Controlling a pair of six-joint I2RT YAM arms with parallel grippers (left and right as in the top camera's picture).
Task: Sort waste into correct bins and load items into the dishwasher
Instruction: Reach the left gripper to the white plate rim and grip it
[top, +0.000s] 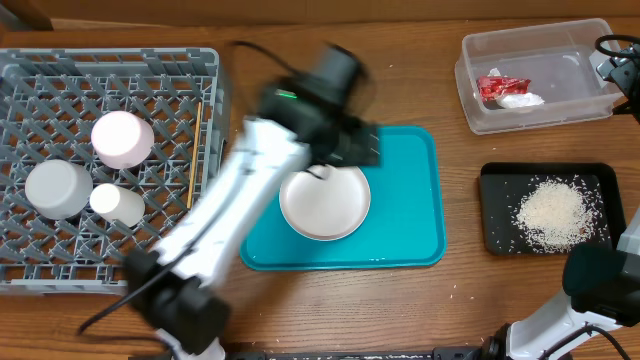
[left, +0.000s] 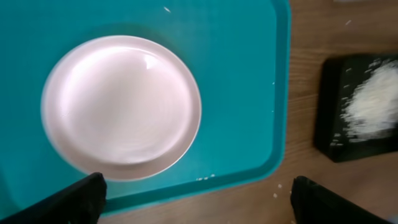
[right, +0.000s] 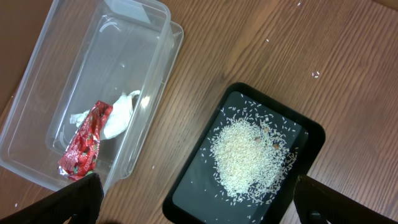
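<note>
White plate (left: 121, 106) on teal tray (left: 249, 74); rice (left: 373, 99) on black tray (left: 329, 127).

A teal rectangular plastic serving tray with rounded corners (top: 410, 200) lies flat near the middle of the brown wood-grain surface (top: 400, 80), its long sides running left to right in the overhead view. It has a low raised rim, and its glossy floor catches the light. In the left wrist view, the tray (left: 249, 74) shows its right rim and a rounded near corner against the wood, whose grain runs along the surface's length.
</note>
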